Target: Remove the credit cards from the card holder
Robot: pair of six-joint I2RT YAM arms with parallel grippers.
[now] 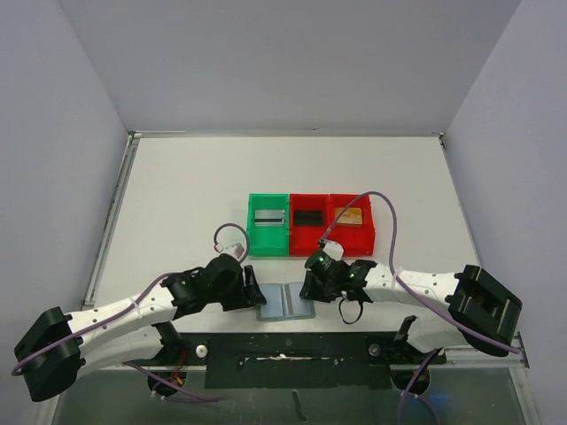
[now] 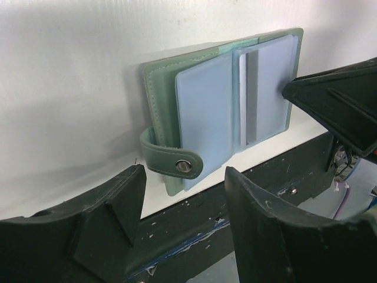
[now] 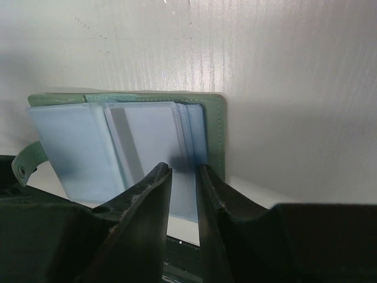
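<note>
The card holder (image 1: 285, 302) lies open at the table's near edge, green with two pale blue inner panels. In the left wrist view (image 2: 162, 88) its snap strap (image 2: 177, 164) points toward me. A pale credit card (image 2: 268, 88) sits in the right pocket; it also shows in the right wrist view (image 3: 150, 138). My left gripper (image 1: 252, 290) is open and empty just left of the holder (image 2: 184, 174). My right gripper (image 1: 307, 285) rests its tips on the holder's right panel (image 3: 184, 168), jaws a narrow gap apart with nothing seen between them.
A green bin (image 1: 268, 224) and two red bins (image 1: 309, 223) (image 1: 352, 221) stand in a row just beyond the holder, each with something flat inside. The dark base rail (image 1: 283, 354) runs along the table's near edge.
</note>
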